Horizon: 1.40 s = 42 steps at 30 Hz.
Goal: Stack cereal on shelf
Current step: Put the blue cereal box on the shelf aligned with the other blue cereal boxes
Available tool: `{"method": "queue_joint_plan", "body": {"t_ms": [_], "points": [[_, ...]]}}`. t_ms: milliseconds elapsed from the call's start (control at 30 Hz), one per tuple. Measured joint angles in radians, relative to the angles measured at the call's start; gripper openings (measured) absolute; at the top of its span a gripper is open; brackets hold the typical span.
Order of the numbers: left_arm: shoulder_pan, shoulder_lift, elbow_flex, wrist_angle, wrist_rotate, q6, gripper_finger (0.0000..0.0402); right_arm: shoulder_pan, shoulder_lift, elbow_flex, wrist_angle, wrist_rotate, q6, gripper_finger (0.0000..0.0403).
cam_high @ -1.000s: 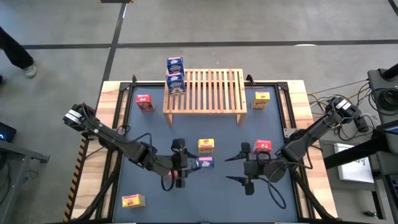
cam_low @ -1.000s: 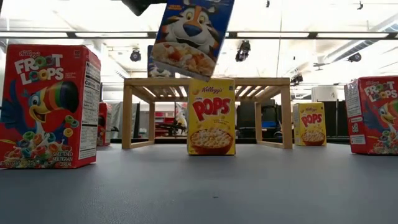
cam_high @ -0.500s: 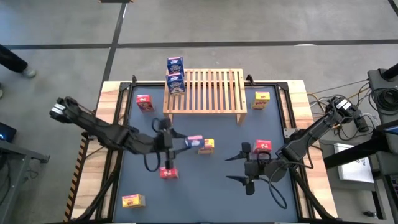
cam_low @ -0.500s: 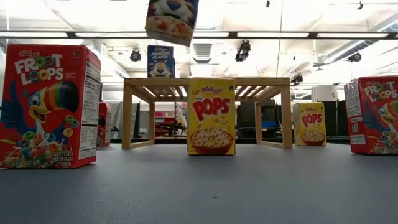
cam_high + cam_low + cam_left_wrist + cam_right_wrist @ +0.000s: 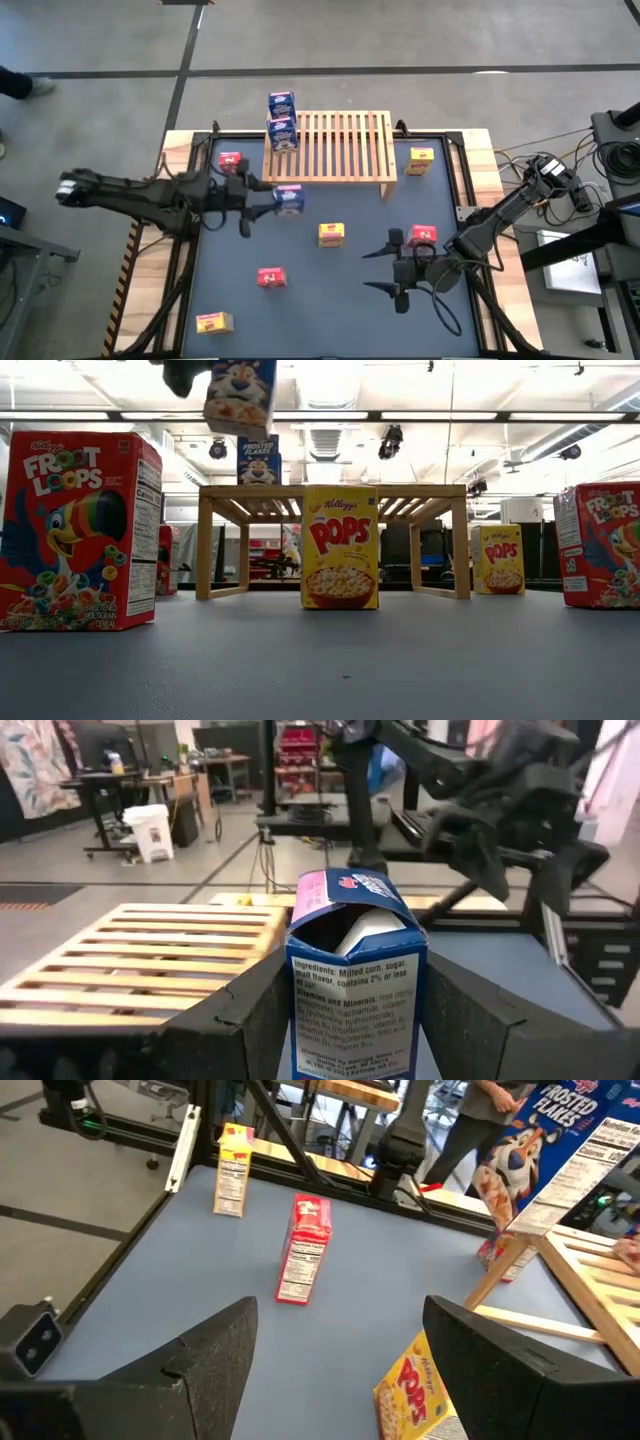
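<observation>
My left gripper (image 5: 266, 200) is shut on a blue cereal box (image 5: 288, 199), held high over the table just in front of the shelf's left end; the low view shows the box (image 5: 240, 395) near the ceiling line. The wooden slatted shelf (image 5: 330, 148) stands on its legs at the table's far middle, with two blue boxes (image 5: 282, 133) (image 5: 282, 103) at its left end. My right gripper (image 5: 378, 270) hangs open over the near right of the table, holding nothing, next to a red box (image 5: 423, 235). My left gripper pinches the blue box between its two fingers (image 5: 250, 1020), one on each broad face (image 5: 300, 1020), around the box's middle. The fingers come in level from the table's left. The box stands upright, its narrow ingredients panel toward the wrist and its top flap loose, lifted clear of the table.
Standing loose on the table are yellow boxes (image 5: 331, 234) (image 5: 421, 160) (image 5: 214, 322) and red boxes (image 5: 232, 164) (image 5: 271, 277). Most of the shelf's slats (image 5: 150, 960) to the right of the blue boxes are bare. A black frame rims the table (image 5: 470, 180).
My left gripper has carried the blue box up and away from the table's near middle, toward the far edge and the left, to the shelf's left end. The arm has swung back leftward. The box has stayed upright and clear of the table.
</observation>
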Motion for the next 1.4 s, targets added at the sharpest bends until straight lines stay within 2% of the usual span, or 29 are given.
{"method": "queue_joint_plan", "body": {"t_ms": [267, 367, 567, 833, 1100, 1400], "points": [[0.263, -0.11, -0.062, -0.004, 0.215, 0.016, 0.0181, -0.011, 0.0, 0.0, 0.007, 0.006, -0.02, 0.0274], [0.338, -0.104, -0.073, 0.016, 0.296, 0.026, 0.0181, -0.025, 0.001, 0.0, 0.007, 0.006, -0.02, 0.0274], [0.433, -0.075, -0.124, 0.144, 0.382, 0.068, 0.0181, -0.034, 0.002, 0.0, 0.007, 0.005, -0.021, 0.0274], [0.576, -0.025, -0.171, 0.287, 0.515, 0.031, 0.0181, -0.034, 0.002, 0.0, 0.007, 0.005, -0.025, 0.0274], [0.668, 0.076, -0.218, 0.45, 0.618, -0.02, 0.0181, -0.034, 0.002, 0.0, 0.007, 0.005, -0.025, 0.0274], [0.696, 0.167, -0.218, 0.551, 0.647, -0.02, 0.0181, -0.034, 0.002, 0.0, 0.007, 0.005, -0.028, 0.0274]]}}
